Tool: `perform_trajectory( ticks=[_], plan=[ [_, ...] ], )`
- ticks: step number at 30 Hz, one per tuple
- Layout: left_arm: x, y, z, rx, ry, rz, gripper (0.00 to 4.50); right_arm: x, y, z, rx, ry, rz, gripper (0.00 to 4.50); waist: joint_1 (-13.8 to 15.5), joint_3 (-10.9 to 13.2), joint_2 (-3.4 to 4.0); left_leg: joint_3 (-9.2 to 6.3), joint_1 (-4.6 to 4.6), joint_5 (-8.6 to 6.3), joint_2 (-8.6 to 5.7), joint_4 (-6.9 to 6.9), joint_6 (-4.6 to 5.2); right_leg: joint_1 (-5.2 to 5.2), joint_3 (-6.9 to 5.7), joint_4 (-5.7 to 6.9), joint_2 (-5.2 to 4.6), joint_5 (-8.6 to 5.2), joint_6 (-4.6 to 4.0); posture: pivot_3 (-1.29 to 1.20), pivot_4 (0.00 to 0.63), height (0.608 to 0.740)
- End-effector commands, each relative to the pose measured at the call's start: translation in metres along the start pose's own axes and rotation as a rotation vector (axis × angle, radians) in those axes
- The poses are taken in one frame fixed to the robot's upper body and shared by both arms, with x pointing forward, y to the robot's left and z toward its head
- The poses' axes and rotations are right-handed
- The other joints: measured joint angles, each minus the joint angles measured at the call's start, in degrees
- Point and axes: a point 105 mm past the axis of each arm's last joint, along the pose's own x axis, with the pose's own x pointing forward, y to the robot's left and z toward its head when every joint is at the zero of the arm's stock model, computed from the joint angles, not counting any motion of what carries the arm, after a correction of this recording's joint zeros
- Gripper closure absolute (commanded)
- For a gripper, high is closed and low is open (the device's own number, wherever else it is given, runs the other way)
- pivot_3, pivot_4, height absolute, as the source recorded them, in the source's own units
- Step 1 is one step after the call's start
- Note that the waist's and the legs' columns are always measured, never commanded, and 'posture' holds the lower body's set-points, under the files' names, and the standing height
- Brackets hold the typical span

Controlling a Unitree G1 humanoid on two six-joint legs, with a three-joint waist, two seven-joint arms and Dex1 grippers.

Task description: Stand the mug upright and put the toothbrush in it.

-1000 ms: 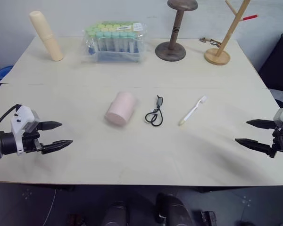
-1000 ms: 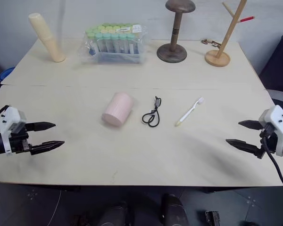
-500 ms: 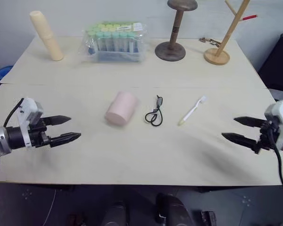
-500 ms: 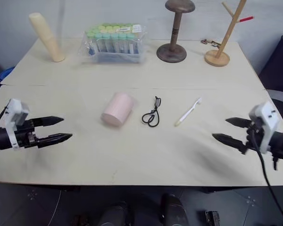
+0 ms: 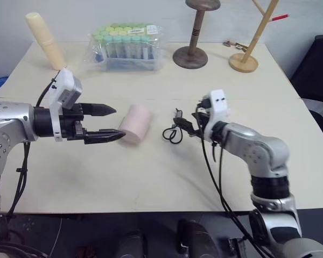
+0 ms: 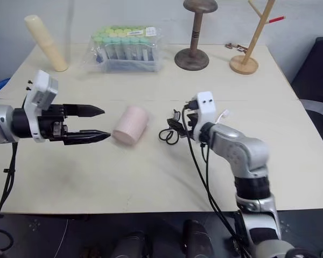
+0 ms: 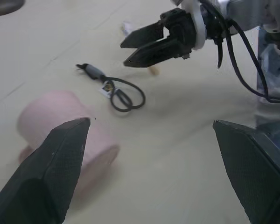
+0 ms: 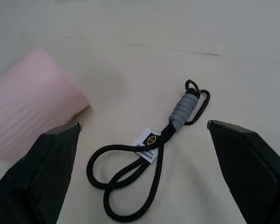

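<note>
Tipping the small pale pink cylindrical mug (image 5: 135, 124) upright called for the spread-fingered left gripper (image 5: 109, 123) drawing near its body, while the right gripper (image 7: 136, 46) hovered wide open.

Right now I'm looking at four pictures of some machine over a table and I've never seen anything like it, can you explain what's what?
It is a two-armed humanoid robot. Two pictures come from cameras on its head, looking down over the table; the other two come from cameras on its wrists. Each arm ends in a tool with two black fingers: the left tool and the right tool, both open and holding nothing. On the table a pink mug lies on its side, beside a black looped cord. The toothbrush is mostly hidden behind the right arm. Farther back stand a pack of tubes and wooden stands.
</note>
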Motion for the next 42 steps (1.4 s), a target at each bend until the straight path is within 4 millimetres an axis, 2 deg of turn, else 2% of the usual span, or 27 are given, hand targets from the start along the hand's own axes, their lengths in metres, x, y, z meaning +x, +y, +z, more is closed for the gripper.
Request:
perform_trajectory(
  ticks=[1,3,9,10,12,17,19,23,24,26,28,30,32,34,35,37,39,41,42],
  plan=[
    [-0.002,0.003,0.008,0.074,-0.006,0.018,0.02,0.025,-0.006,-0.001,-0.032,0.004,-0.059,0.00,-0.52,0.00,0.00,-0.01,0.00,0.00,0.00,-0.01,0.00,0.00,-0.02,0.00,0.00,0.00,0.00,0.00,0.150,0.740],
    [-0.002,0.003,0.009,0.081,-0.007,0.015,0.02,0.035,-0.007,-0.003,-0.045,0.012,-0.073,0.00,-1.23,0.00,0.00,-0.03,0.00,0.01,0.02,-0.05,-0.01,0.00,-0.05,0.00,0.00,0.00,0.00,0.00,0.150,0.740],
    [-0.001,0.002,0.005,0.096,-0.008,0.020,0.02,0.061,0.012,-0.016,-0.058,0.058,0.011,0.00,-2.87,0.00,0.00,-0.06,0.02,0.02,0.06,-0.14,-0.03,-0.02,-0.06,0.00,-0.01,-0.01,-0.01,0.00,0.150,0.740],
    [-0.001,0.002,0.004,0.097,-0.008,0.021,0.00,0.065,0.014,-0.017,-0.057,0.059,0.016,0.18,-3.10,0.00,0.00,-0.07,0.04,0.02,0.07,-0.15,-0.04,-0.01,-0.06,0.00,0.00,-0.01,-0.01,0.00,0.150,0.740],
    [0.000,0.002,0.004,0.099,-0.010,0.022,0.00,0.069,0.016,-0.019,-0.058,0.061,0.024,0.58,-3.61,0.00,0.01,-0.08,0.06,0.03,0.09,-0.20,-0.06,-0.01,-0.07,0.00,0.00,-0.01,-0.02,0.00,0.150,0.740],
    [0.001,0.003,0.004,0.103,-0.015,0.026,0.00,0.075,0.031,-0.018,-0.083,0.052,0.083,2.24,-4.20,0.00,0.01,-0.13,0.06,0.03,0.09,-0.23,-0.06,-0.01,-0.06,0.02,-0.01,-0.02,-0.03,0.00,0.150,0.740],
    [0.001,0.004,0.004,0.103,-0.016,0.028,0.00,0.075,0.031,-0.018,-0.085,0.051,0.085,3.01,-4.22,0.00,0.01,-0.14,0.06,0.03,0.10,-0.24,-0.06,-0.01,-0.06,0.02,-0.01,-0.02,-0.03,0.00,0.150,0.740],
    [0.003,0.003,0.005,0.107,-0.025,0.020,0.00,0.072,0.026,-0.018,-0.087,0.043,0.073,4.28,-4.08,0.00,0.01,-0.15,0.06,0.03,0.10,-0.24,-0.06,-0.01,-0.05,0.02,-0.03,-0.02,-0.04,0.00,0.150,0.740],
    [0.005,0.003,0.006,0.110,-0.031,0.012,0.00,0.069,0.022,-0.016,-0.087,0.032,0.061,4.48,-3.95,0.00,0.01,-0.17,0.05,0.03,0.09,-0.24,-0.06,-0.01,-0.06,0.02,-0.04,-0.02,-0.04,0.00,0.150,0.740],
    [0.009,0.001,0.008,0.112,-0.049,-0.007,0.00,0.061,0.013,-0.005,-0.074,-0.009,0.030,4.48,-3.82,0.00,0.01,-0.19,0.05,0.03,0.06,-0.23,-0.06,0.00,-0.06,0.03,-0.08,-0.02,-0.04,0.00,0.150,0.740],
    [0.014,-0.002,0.010,0.112,-0.072,-0.028,0.00,0.050,0.004,0.008,-0.070,-0.056,-0.001,4.48,-3.46,0.01,0.02,-0.25,0.00,0.03,0.05,-0.21,-0.06,0.00,-0.08,0.03,-0.08,-0.02,-0.04,0.00,0.150,0.740],
    [0.026,-0.008,0.015,0.110,-0.113,-0.075,0.00,0.021,-0.022,0.035,-0.050,-0.150,-0.097,4.48,-2.91,0.03,0.06,-0.30,-0.07,0.03,0.04,-0.15,-0.06,-0.01,-0.09,0.02,-0.09,-0.02,-0.03,0.00,0.150,0.740],
    [0.042,-0.018,0.021,0.119,-0.152,-0.142,0.00,-0.026,-0.054,0.061,-0.006,-0.241,-0.217,4.48,-2.09,0.05,0.09,-0.41,-0.23,0.03,0.02,0.00,-0.06,-0.03,-0.14,0.02,-0.13,-0.02,-0.03,0.00,0.150,0.740],
    [0.055,-0.025,0.026,0.118,-0.186,-0.196,0.00,-0.069,-0.080,0.068,0.007,-0.274,-0.328,4.48,-0.98,0.08,0.14,-0.70,-0.53,0.03,0.02,0.18,-0.05,-0.11,-0.27,0.01,-0.19,-0.02,-0.03,0.00,0.150,0.740],
    [0.059,-0.027,0.029,0.115,-0.200,-0.212,0.00,-0.084,-0.088,0.067,0.009,-0.273,-0.374,4.48,-0.62,0.08,0.14,-0.76,-0.70,0.03,-0.01,0.31,-0.05,-0.19,-0.33,0.00,-0.18,-0.01,-0.01,0.00,0.150,0.740],
    [0.071,-0.033,0.032,0.110,-0.222,-0.257,0.00,-0.121,-0.114,0.055,-0.005,-0.230,-0.509,4.48,-0.56,0.04,0.07,-0.82,-0.74,0.03,-0.02,0.31,-0.05,-0.17,-0.39,-0.03,-0.12,-0.01,-0.01,0.00,0.150,0.740],
    [0.081,-0.041,0.033,0.117,-0.228,-0.309,0.00,-0.155,-0.138,0.034,0.029,-0.184,-0.626,4.48,-0.22,0.03,0.05,-0.81,-0.72,0.03,-0.02,0.29,-0.05,-0.13,-0.39,-0.05,-0.09,-0.01,-0.01,0.00,0.150,0.740],
    [0.094,-0.050,0.039,0.138,-0.247,-0.380,0.00,-0.182,-0.157,-0.013,0.079,-0.072,-0.732,4.48,-0.84,0.07,0.17,-0.45,-0.59,0.06,-0.01,0.24,0.00,-0.16,-0.14,0.02,-0.09,0.03,0.05,0.00,0.150,0.740],
    [0.098,-0.053,0.041,0.145,-0.251,-0.404,0.00,-0.190,-0.160,-0.029,0.089,-0.036,-0.754,4.48,0.19,0.03,0.10,-0.26,-0.25,0.11,0.01,0.04,-0.01,-0.05,0.00,0.05,-0.06,0.03,0.05,0.00,0.150,0.740]
  ],
)
